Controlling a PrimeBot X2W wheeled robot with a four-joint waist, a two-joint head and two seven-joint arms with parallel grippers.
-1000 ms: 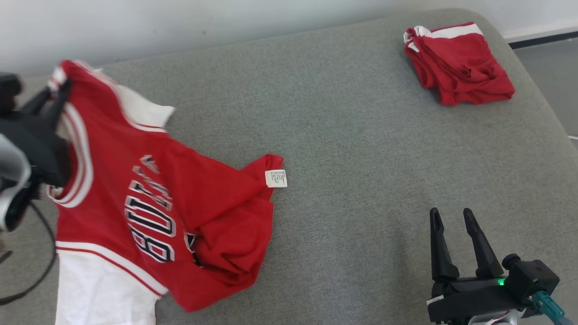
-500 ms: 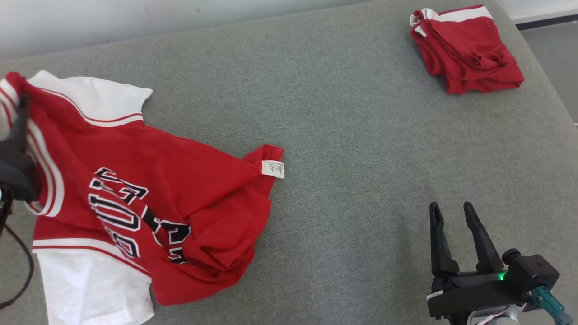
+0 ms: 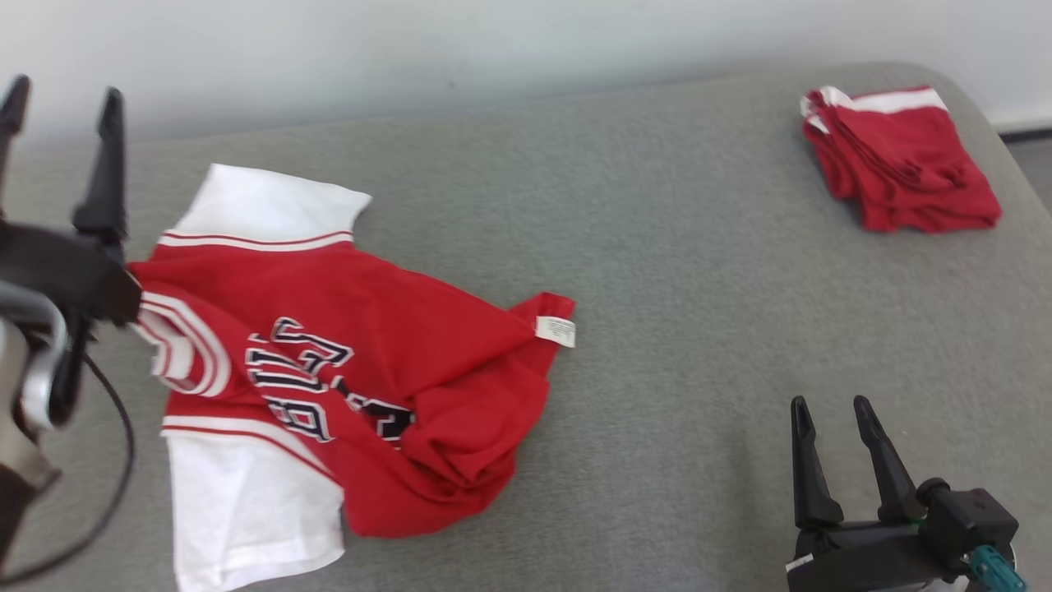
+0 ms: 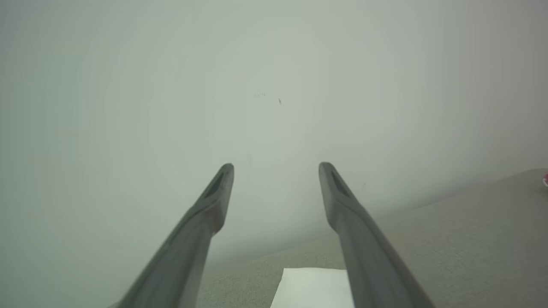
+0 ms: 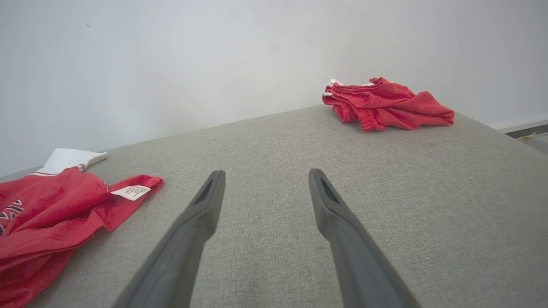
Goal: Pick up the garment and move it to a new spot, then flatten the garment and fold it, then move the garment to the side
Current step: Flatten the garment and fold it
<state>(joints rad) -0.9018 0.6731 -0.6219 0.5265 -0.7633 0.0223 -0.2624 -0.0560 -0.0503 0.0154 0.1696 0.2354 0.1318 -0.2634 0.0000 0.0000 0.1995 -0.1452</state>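
On pad (image 3: 657, 247): jersey (image 3: 394, 345) axis L-R, collar (image 3: 182, 352) L; L end effector (image 3: 62, 89), R end effector (image 3: 829, 403) spread.

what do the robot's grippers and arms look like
The left gripper and right gripper each have two long tapering black fingers on a black body. The left has a silver wrist ring and black cable; the right, a teal connector.

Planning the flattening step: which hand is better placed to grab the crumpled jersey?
Probably left. The left hand hangs open beside the jersey collar; the right hand sits apart over bare cushion.
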